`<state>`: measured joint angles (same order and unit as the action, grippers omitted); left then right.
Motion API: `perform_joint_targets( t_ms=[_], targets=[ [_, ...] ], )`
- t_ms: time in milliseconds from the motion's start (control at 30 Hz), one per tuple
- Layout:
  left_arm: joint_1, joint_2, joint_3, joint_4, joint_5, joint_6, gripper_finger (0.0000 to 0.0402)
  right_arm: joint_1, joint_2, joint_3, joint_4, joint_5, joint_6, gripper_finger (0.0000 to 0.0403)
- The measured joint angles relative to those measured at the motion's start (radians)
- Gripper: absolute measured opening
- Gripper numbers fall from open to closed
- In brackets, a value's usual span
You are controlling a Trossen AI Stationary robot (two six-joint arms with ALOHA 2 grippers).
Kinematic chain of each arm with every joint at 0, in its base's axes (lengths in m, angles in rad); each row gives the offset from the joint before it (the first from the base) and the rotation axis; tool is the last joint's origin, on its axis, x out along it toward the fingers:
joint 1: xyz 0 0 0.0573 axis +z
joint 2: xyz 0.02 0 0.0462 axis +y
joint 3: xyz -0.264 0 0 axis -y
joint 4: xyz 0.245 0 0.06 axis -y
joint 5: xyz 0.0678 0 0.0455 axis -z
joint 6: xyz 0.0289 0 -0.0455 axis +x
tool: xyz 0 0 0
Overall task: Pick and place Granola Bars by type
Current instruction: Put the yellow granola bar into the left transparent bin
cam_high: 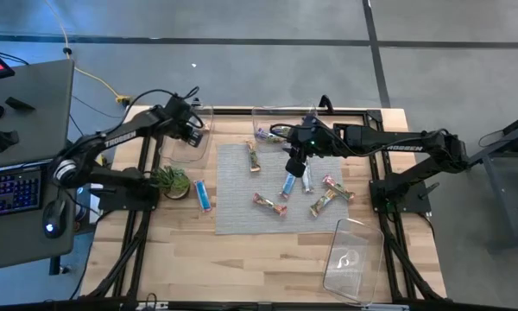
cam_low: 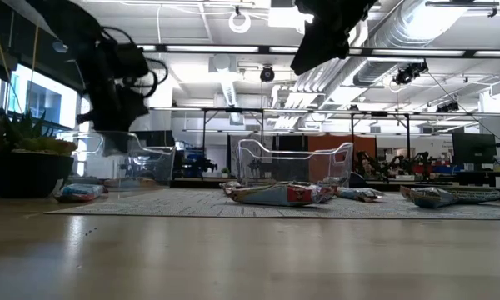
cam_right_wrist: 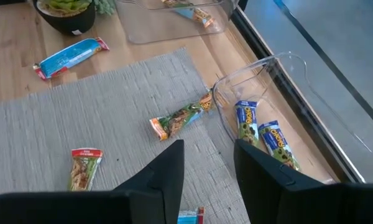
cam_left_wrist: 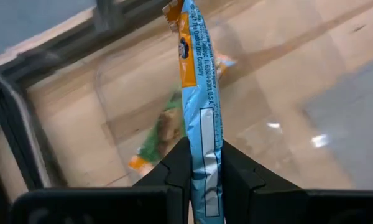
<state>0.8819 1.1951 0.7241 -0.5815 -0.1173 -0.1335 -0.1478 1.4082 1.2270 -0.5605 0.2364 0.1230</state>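
My left gripper (cam_left_wrist: 202, 154) is shut on a blue granola bar (cam_left_wrist: 198, 81) above the clear bin (cam_high: 200, 138) at the table's far left. A green and orange bar (cam_left_wrist: 156, 135) lies in that bin. My right gripper (cam_right_wrist: 208, 158) hangs open over the grey mat (cam_high: 242, 216) with nothing between its fingers. Several bars lie on the mat, among them a green one (cam_right_wrist: 181, 118) and a red-ended one (cam_right_wrist: 84, 167). A second blue bar (cam_high: 204, 195) lies on the wood left of the mat. The far middle bin (cam_right_wrist: 280, 81) holds two blue bars (cam_right_wrist: 261, 134). My left gripper pinches the blue bar between its two fingers, on the flat wrapper near one end (cam_left_wrist: 205, 163). The fingers slant downward and the bar runs along them, sticking out past their tips. The bar is lifted clear, above the far left bin.
A small potted plant (cam_high: 171, 181) stands left of the mat, beside the loose blue bar. A third clear bin (cam_high: 350, 259) lies at the near right. A desk with a keyboard (cam_high: 13, 186) stands beyond the table's left edge.
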Motion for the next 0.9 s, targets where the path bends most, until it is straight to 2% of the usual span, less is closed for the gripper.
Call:
perform_joint_targets(
  t_ms=[333, 567, 900],
  targets=[
    [0.037, 0.145, 0.0, 0.014, 0.007, 0.15, 0.0051, 0.0, 0.0, 0.0, -0.004, -0.001, -0.011, 0.0124],
    [0.035, 0.243, 0.002, 0.041, 0.002, 0.159, 0.0056, 0.0, 0.0, 0.0, -0.01, -0.001, -0.019, 0.0124],
    [0.034, 0.25, 0.045, 0.041, -0.019, 0.208, 0.0154, 0.0, 0.0, 0.0, -0.027, -0.004, -0.019, 0.0124]
  ],
)
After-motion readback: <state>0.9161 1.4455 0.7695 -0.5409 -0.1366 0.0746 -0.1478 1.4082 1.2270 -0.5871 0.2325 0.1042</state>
